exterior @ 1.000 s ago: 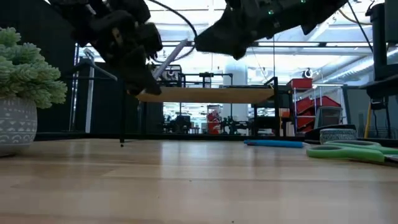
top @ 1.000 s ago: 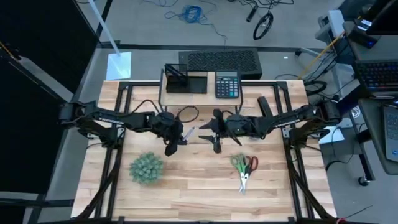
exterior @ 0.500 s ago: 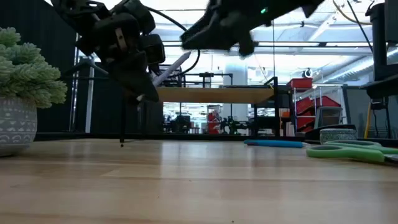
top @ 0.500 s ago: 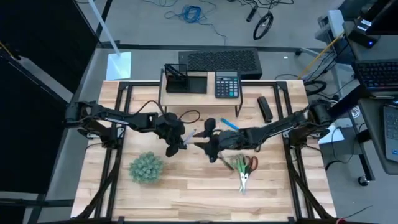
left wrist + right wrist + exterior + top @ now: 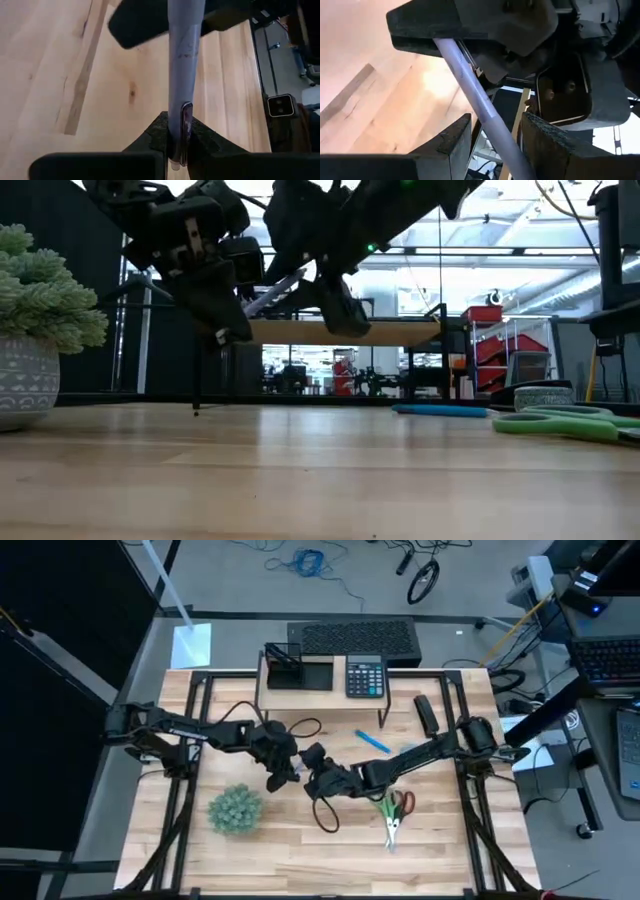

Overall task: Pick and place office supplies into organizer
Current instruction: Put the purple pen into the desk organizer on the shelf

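My left gripper (image 5: 282, 768) hangs above the table's middle, shut on a pale lilac-blue pen (image 5: 183, 75) with a metal clip. The pen slants up and away from its fingers toward my right gripper (image 5: 313, 780). The right gripper is open, one finger on either side of the pen's shaft (image 5: 485, 107), with a gap showing beside the shaft. The black organizer (image 5: 297, 667) stands on the wooden riser at the far edge. A blue pen (image 5: 372, 741) and the green and red scissors (image 5: 392, 810) lie flat on the table to the right. My left gripper pinches the pen's clip end (image 5: 181, 137) between its two fingertips. The pen runs on lengthwise beyond the fingers. It is lifted clear of the table (image 5: 272, 288) and tilts upward toward the right gripper.
A calculator (image 5: 365, 677) sits beside the organizer on the riser. A fuzzy green plant in a pot (image 5: 236, 810) stands near the left. A dark slim object (image 5: 426, 715) lies at the far right. Bare wood shows along the near edge.
My right gripper has travelled toward the table's left and a little toward the near edge, up to the left gripper, and its fingers now stand around the pen. The left gripper has kept the pen raised at about the same place.
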